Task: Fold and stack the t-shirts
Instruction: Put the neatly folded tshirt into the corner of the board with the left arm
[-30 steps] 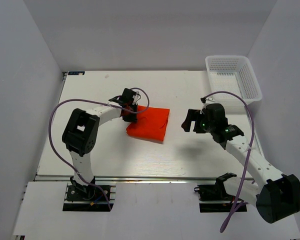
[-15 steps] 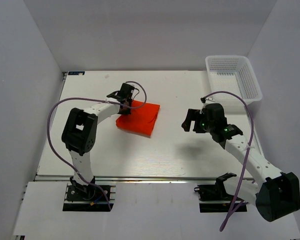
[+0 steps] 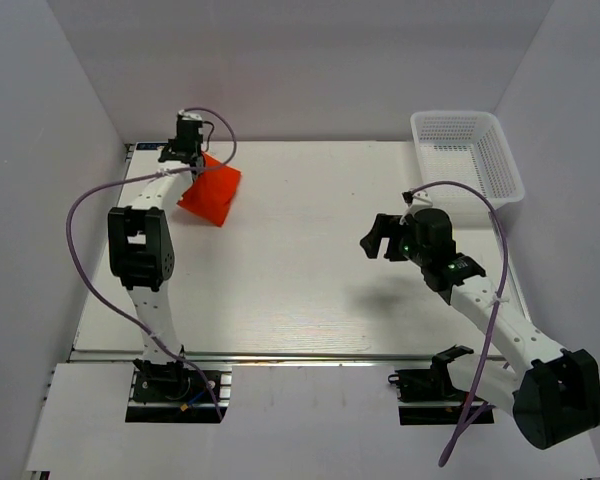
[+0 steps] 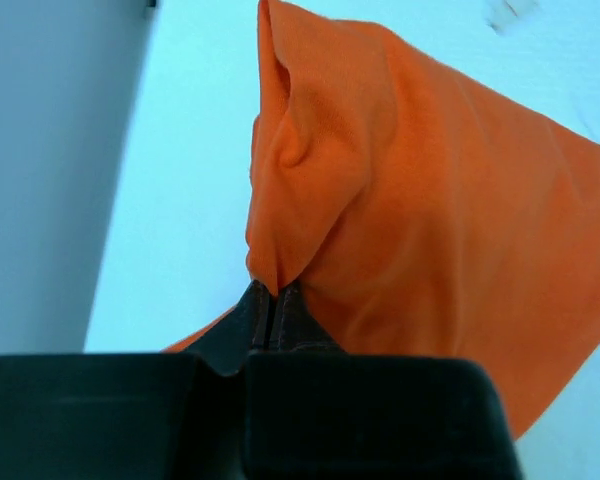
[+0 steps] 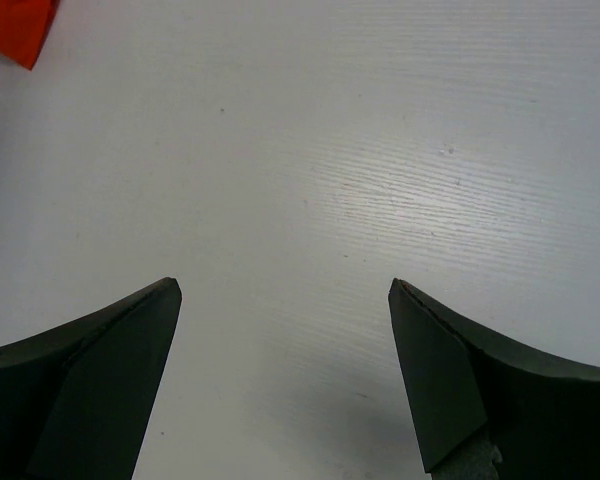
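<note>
At the near edge of the worktop [image 3: 300, 300], where the two bases are bolted, the right arm reaches only to the middle distance. The right gripper [image 3: 378, 236] hangs over bare surface with its jaws spread wide and nothing between them, much where it was a second ago.

The real change is further back on the left. The t-shirt [image 3: 212, 192], which lay as a folded orange-red slab near the middle a second ago, has been swept off to the far left corner. It now sits close to the side wall as a tighter, somewhat skewed bundle. The left gripper [image 3: 192, 162] is clamped on a pinch of its edge. In the wrist view the fabric rises in a ridge straight out of the closed fingertips [image 4: 280, 305]. I cannot tell whether the rest is dragging on the surface or hanging just clear.

Farthest away on the right stands the white mesh basket [image 3: 460, 150], well apart from the cloth.

I'd judge the folding finished and this to be the placing step. What remains is to let go without tugging the folds open.
</note>
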### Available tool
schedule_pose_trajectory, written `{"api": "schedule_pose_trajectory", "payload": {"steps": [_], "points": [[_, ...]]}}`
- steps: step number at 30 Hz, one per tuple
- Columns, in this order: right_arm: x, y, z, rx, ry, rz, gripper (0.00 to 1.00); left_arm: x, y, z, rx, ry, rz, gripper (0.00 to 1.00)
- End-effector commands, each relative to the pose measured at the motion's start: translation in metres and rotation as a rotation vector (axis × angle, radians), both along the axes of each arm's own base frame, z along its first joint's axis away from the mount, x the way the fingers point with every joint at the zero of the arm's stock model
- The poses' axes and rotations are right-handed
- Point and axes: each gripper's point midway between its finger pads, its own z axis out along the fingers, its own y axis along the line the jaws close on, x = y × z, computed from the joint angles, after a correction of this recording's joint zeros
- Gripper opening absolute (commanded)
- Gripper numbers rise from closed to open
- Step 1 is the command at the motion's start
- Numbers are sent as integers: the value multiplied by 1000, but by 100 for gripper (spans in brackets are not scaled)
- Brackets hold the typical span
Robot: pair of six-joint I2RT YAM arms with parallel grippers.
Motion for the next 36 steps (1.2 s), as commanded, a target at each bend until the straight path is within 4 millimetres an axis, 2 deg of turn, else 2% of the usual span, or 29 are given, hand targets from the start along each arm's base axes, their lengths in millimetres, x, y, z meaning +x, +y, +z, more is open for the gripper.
{"api": "schedule_pose_trajectory", "payload": {"steps": [1,3,4,5,6,7,8,9,11,13,14,16,18,21,22,23,24,26,28,31,32,33,34,35,36], "points": [[16,4,24,15,-109,14,90,28,45,15,14,-45,77,0],[21,9,27,24,-132,29,90,37,68,14,8,-64,123,0],[25,5,27,22,-136,17,90,49,72,23,-4,-104,120,0],[24,10,28,24,-141,30,90,54,79,10,-3,-90,130,0],[26,11,29,21,-149,33,90,63,91,24,-12,-132,156,0],[27,11,28,18,-149,33,90,63,101,22,-6,-130,190,0],[31,10,28,12,-149,27,90,69,108,11,-5,-123,201,0],[32,11,29,9,-152,27,90,73,121,21,-4,-147,222,0],[35,12,31,7,-156,27,90,79,130,23,-21,-177,214,0],[38,13,32,6,-156,31,90,83,141,13,1,-159,184,0],[38,13,28,4,-145,32,90,85,142,15,8,-165,179,0],[41,15,31,9,-149,34,90,85,155,11,17,-161,194,0],[42,16,32,5,-151,41,90,87,158,12,6,-171,184,0],[43,19,31,11,-144,51,90,88,161,-3,-8,-151,175,0],[44,20,28,13,-133,54,90,90,160,1,-5,-155,161,13],[44,21,28,14,-133,60,90,93,157,5,-11,-155,134,68],[44,22,27,14,-128,64,90,91,156,2,-12,-141,134,99],[43,26,27,25,-121,84,90,90,154,0,-19,-131,127,100],[41,31,27,36,-111,107,90,88,151,17,-34,-156,123,100],[40,35,30,53,-113,133,90,85,131,22,-114,-143,43,100],[38,37,30,57,-111,140,90,83,125,33,-154,-168,42,100],[35,39,31,73,-104,148,90,81,108,28,-197,-151,3,100],[34,39,29,77,-96,145,90,77,101,28,-210,-142,2,100],[32,38,28,81,-90,142,90,77,79,36,-282,-153,-59,100],[28,37,21,86,-69,133,90,73,69,35,-336,-142,-77,100]]}}
